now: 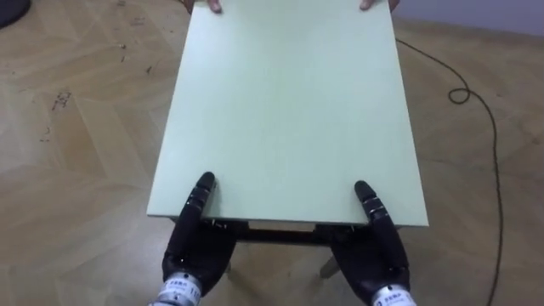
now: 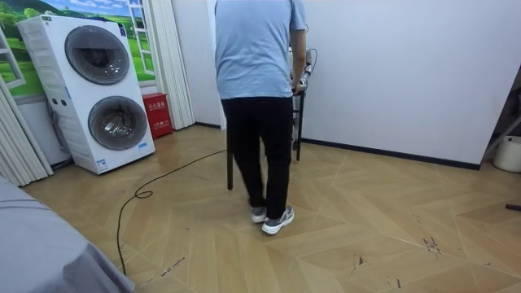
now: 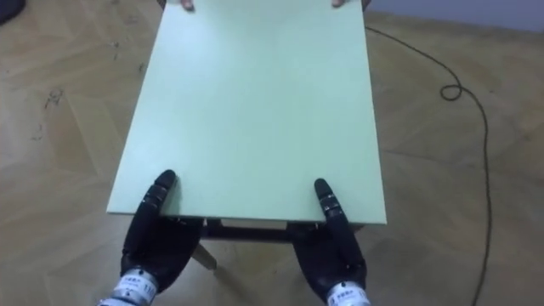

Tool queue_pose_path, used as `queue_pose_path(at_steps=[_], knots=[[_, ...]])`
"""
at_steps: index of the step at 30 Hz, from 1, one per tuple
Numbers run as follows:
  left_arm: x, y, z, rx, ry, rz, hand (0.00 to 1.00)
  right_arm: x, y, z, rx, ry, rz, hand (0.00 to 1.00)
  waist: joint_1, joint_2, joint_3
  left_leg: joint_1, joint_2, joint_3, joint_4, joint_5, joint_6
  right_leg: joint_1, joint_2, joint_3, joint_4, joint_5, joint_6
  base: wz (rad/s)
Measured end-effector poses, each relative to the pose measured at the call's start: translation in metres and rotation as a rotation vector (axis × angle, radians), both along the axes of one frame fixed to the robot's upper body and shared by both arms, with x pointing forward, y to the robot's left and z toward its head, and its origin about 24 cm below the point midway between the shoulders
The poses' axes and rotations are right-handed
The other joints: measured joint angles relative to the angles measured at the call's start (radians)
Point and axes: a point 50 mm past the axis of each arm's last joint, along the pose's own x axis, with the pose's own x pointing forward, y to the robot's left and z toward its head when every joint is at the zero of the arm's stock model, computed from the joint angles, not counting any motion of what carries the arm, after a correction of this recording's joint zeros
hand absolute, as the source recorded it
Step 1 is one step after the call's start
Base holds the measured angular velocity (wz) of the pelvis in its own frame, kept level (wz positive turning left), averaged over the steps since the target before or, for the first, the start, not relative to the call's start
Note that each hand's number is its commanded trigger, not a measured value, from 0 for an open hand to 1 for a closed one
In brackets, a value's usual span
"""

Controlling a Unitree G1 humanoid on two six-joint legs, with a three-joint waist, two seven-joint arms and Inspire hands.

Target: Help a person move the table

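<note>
A pale green table (image 1: pixel 289 110) with a dark frame stretches away from me over the wooden floor. My left hand (image 1: pixel 197 238) grips its near edge at the left, thumb on top and palm below. My right hand (image 1: pixel 374 246) grips the same edge at the right in the same way. At the far edge a person's fingertips (image 1: pixel 212 6) hold both corners. In the room view the person (image 2: pixel 256 98), in a light blue shirt and black trousers, stands back to the camera. The person hides most of the table; its dark leg (image 2: pixel 299 122) shows beside them, near the white wall.
A dark cable (image 1: pixel 476 110) loops over the floor right of the table. In the room view, two stacked washing machines (image 2: pixel 98 89), a red box (image 2: pixel 155 114) and curtains stand at the left. A white bucket (image 2: pixel 509 155) sits at the far right.
</note>
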Motion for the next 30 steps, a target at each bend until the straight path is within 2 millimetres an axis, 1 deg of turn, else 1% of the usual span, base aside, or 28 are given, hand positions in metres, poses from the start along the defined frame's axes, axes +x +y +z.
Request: queue_pose_path(at_steps=[2,3,5,7,9,11,12,13,14,15,16,18,19,20,21,23,25,27,29,30], knots=[[0.000,0.001,0.000,0.007,-0.008,0.003,1.00,0.000,0.000,0.000,0.001,0.001,0.001,1.00,0.000,-0.005,-0.0006,-0.002,0.005,-0.010,-0.006,0.002,-0.004,0.005,0.008,-0.008,-0.016,0.002,-0.004,0.08],[0.000,0.002,0.001,0.012,-0.015,0.001,1.00,0.000,0.000,0.000,0.002,-0.001,0.001,1.00,0.000,-0.006,-0.0004,-0.007,0.007,-0.024,-0.008,0.004,-0.008,0.005,0.010,-0.016,-0.022,0.004,-0.006,0.10],[0.000,0.002,0.001,0.016,-0.021,0.001,1.00,-0.001,0.001,0.000,0.004,-0.002,0.003,1.00,-0.002,-0.006,-0.0004,-0.011,0.011,-0.041,-0.008,0.005,-0.009,0.013,0.018,-0.019,-0.042,0.007,-0.011,0.08],[-0.001,0.003,0.000,0.018,-0.017,0.007,1.00,-0.001,0.001,-0.001,0.004,0.001,0.005,1.00,-0.003,-0.007,-0.0008,-0.008,0.016,-0.068,-0.008,0.010,-0.017,0.035,0.029,-0.022,-0.073,0.016,-0.016,0.00],[-0.004,0.002,-0.001,0.012,-0.011,0.009,1.00,-0.001,0.000,-0.001,-0.001,0.002,0.010,1.00,-0.004,-0.006,-0.0005,-0.005,0.017,-0.074,-0.004,0.014,-0.024,0.054,0.030,-0.023,-0.096,0.019,-0.018,0.08],[-0.006,0.002,-0.003,0.007,0.000,0.014,1.00,-0.002,0.001,-0.002,-0.003,0.007,0.017,1.00,-0.010,-0.011,0.0023,-0.037,0.018,-0.074,0.074,0.018,-0.033,0.089,0.015,-0.001,-0.124,0.026,-0.016,0.31],[-0.007,0.001,-0.003,0.003,0.003,0.011,1.00,-0.003,0.002,-0.002,0.003,0.007,0.016,1.00,-0.021,-0.024,0.0079,-0.089,0.013,-0.091,0.120,0.015,-0.067,0.100,-0.004,0.068,-0.132,0.029,-0.010,0.85],[-0.003,-0.002,-0.001,0.004,-0.011,-0.003,1.00,-0.004,0.001,-0.002,0.008,-0.009,0.010,1.00,-0.055,-0.020,0.0070,-0.141,0.034,-0.120,0.019,0.057,-0.058,0.084,-0.007,0.104,-0.126,0.025,0.000,0.94],[-0.002,-0.002,0.000,0.008,-0.016,-0.008,1.00,-0.004,-0.003,-0.002,0.004,-0.011,-0.001,1.00,-0.058,-0.029,0.0031,-0.151,0.033,-0.101,0.028,0.078,-0.054,0.069,-0.014,0.108,-0.118,0.016,0.012,0.61],[-0.002,-0.003,0.000,0.013,-0.022,-0.011,1.00,-0.003,-0.003,-0.002,0.004,-0.014,0.002,1.00,-0.044,-0.032,0.0030,-0.154,0.033,-0.084,0.024,0.085,-0.048,0.058,-0.011,0.083,-0.117,0.018,0.018,-0.12],[-0.003,-0.003,-0.001,0.006,-0.016,-0.008,1.00,-0.003,-0.003,-0.002,0.001,-0.013,0.009,1.00,-0.016,-0.031,0.0034,-0.144,0.030,-0.074,0.029,0.085,-0.048,0.062,-0.009,0.057,-0.122,0.018,0.017,-0.38],[-0.006,-0.004,-0.002,-0.002,-0.008,-0.001,1.00,-0.003,-0.005,-0.001,-0.012,-0.015,0.007,1.00,0.009,-0.017,0.0054,-0.125,0.028,-0.077,0.019,0.085,-0.048,0.071,-0.010,0.031,-0.119,0.021,0.013,-0.23],[-0.006,-0.004,-0.002,-0.006,-0.005,0.002,1.00,-0.002,-0.006,-0.001,-0.018,-0.013,0.010,1.00,0.014,-0.009,0.0055,-0.120,0.029,-0.077,0.014,0.085,-0.048,0.076,-0.008,0.027,-0.120,0.021,0.013,0.00],[-0.007,-0.004,-0.002,-0.009,-0.003,0.004,1.00,-0.002,-0.006,-0.001,-0.019,-0.015,0.011,1.00,0.017,-0.006,0.0055,-0.120,0.030,-0.078,0.011,0.085,-0.048,0.075,-0.007,0.023,-0.119,0.020,0.013,0.16],[-0.007,-0.004,-0.003,-0.015,-0.001,0.008,1.00,-0.001,-0.006,0.000,-0.026,-0.020,0.016,1.00,0.024,-0.004,0.0064,-0.121,0.029,-0.083,0.004,0.086,-0.050,0.074,-0.004,0.015,-0.119,0.020,0.012,0.14],[-0.010,-0.004,-0.004,-0.025,0.009,0.018,1.00,0.000,-0.006,0.000,-0.040,-0.022,0.026,1.00,0.036,-0.003,0.0055,-0.120,0.029,-0.085,0.003,0.088,-0.053,0.076,-0.002,0.005,-0.117,0.021,0.010,0.12],[-0.015,-0.004,-0.006,-0.039,0.016,0.030,1.00,0.001,-0.007,0.000,-0.060,-0.027,0.038,1.00,0.040,-0.003,0.0056,-0.124,0.029,-0.103,0.002,0.092,-0.055,0.082,-0.003,-0.019,-0.115,0.021,0.009,0.22],[-0.018,-0.004,-0.007,-0.043,0.020,0.036,1.00,0.001,-0.006,0.000,-0.068,-0.028,0.043,1.00,0.046,-0.002,0.0056,-0.124,0.028,-0.118,0.003,0.095,-0.056,0.090,-0.003,-0.032,-0.116,0.021,0.009,0.28],[-0.018,-0.005,-0.008,-0.048,0.020,0.040,1.00,0.001,-0.007,0.001,-0.071,-0.031,0.045,1.00,0.052,-0.002,0.0053,-0.129,0.024,-0.136,0.002,0.101,-0.057,0.095,-0.004,-0.051,-0.115,0.021,0.009,0.32],[-0.018,-0.005,-0.007,-0.050,0.016,0.044,1.00,0.002,-0.007,0.001,-0.075,-0.035,0.047,1.00,0.051,-0.001,0.0051,-0.138,0.019,-0.154,0.002,0.107,-0.056,0.095,-0.007,-0.060,-0.115,0.021,0.008,0.39]])
